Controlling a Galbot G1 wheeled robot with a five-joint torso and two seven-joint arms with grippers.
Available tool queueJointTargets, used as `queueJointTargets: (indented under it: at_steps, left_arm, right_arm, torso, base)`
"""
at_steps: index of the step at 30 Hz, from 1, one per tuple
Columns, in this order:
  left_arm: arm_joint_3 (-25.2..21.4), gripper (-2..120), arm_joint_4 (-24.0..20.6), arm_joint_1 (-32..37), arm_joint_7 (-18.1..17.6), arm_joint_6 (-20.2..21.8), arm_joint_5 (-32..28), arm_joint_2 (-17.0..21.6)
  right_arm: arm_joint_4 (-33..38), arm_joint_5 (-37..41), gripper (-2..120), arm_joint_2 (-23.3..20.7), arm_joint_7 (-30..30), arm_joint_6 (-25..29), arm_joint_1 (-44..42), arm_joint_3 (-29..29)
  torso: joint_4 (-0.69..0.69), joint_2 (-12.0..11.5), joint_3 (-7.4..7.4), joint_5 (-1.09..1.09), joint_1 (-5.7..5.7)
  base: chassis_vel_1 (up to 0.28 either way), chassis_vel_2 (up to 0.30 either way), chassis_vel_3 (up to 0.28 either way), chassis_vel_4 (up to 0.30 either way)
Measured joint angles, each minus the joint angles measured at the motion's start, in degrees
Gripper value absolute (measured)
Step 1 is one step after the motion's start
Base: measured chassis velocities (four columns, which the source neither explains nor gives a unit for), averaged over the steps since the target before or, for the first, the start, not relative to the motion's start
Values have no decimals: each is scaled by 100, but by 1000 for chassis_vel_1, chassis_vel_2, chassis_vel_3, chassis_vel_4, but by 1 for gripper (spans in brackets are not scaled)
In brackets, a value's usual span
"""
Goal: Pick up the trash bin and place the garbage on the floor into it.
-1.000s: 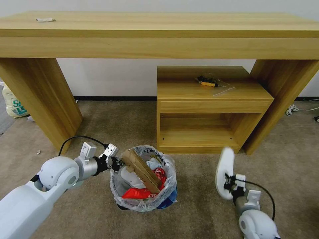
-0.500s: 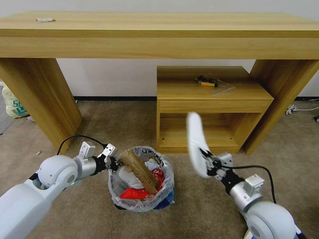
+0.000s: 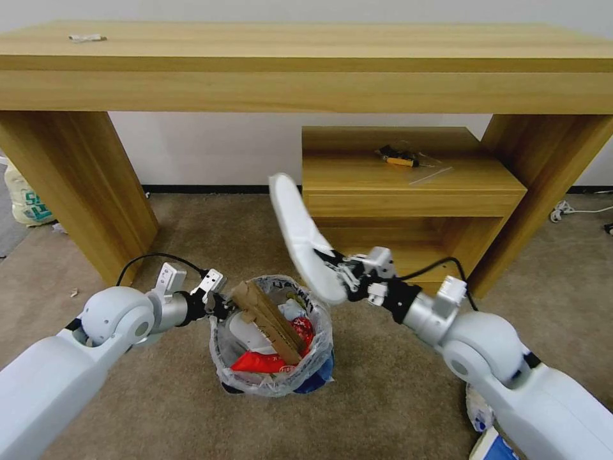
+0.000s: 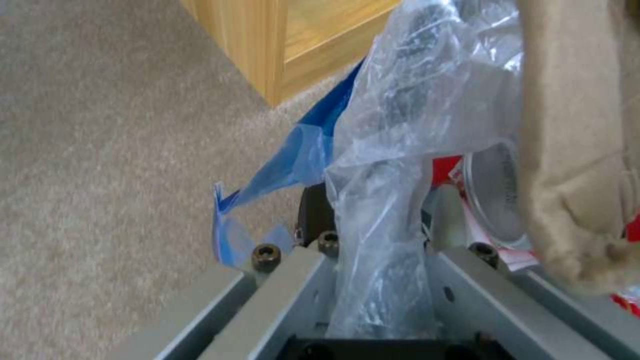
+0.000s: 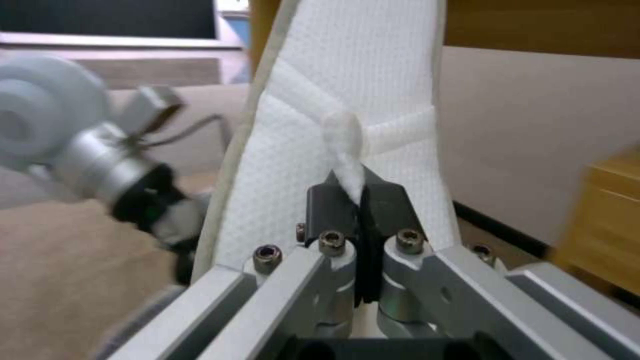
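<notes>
The trash bin (image 3: 271,377), lined with a crinkly clear bag, stands on the beige carpet floor (image 3: 383,396). It holds a cardboard scrap (image 3: 268,322), red wrappers (image 3: 258,365) and other garbage. My left gripper (image 3: 222,308) is shut on the bin's left rim. In the left wrist view the clear liner (image 4: 380,210) is pinched between the fingers of the left gripper (image 4: 377,270). My right gripper (image 3: 340,276) is shut on a white slipper (image 3: 297,233), held tilted just above the bin's right rim. The right wrist view shows the right gripper (image 5: 361,200) clamping the slipper's (image 5: 347,85) strap.
A long wooden table (image 3: 306,64) spans the back, with a low cabinet (image 3: 408,211) under it, right behind the bin. A yellowish bag (image 3: 25,198) sits at the far left. A small scrap (image 3: 73,292) lies on the carpet at left. White and blue litter (image 3: 482,415) lies by my right arm.
My right arm swung the white slipper up and left, from low over the carpet on the right to just above the bin. The left gripper stayed on the rim.
</notes>
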Motion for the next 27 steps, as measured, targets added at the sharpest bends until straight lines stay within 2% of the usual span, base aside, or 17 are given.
queueJointTargets:
  at_steps: [3,11,18,27]
  left_arm:
    - [300,0,284,-421,87,0,2,-93]
    - [702,0,611,-998,151,0,-53,-239]
    - [740,0,616,-1076,144,0,-155,-201]
    - [606,0,510,-961,203,0,-161,-32]
  right_arm:
    - [-317,-38,0,144,-87,48,395,-561]
    - [-1152,-328,0,467,-339,238,882,-1145]
    - [-1427,-442,0,607,-364,274,871,-1278]
    - [-1346,-673,0,460,-350,263,449,-1123]
  torso:
    - [-2,0,0,-1,0]
    - [-1,0,0,0,1]
    - [-1,0,-1,0,0]
    - [-1,0,-1,0,0]
  base:
    - [0,0,0,0]
    - [0,0,0,0]
    - [0,0,0,0]
    - [0,0,0,0]
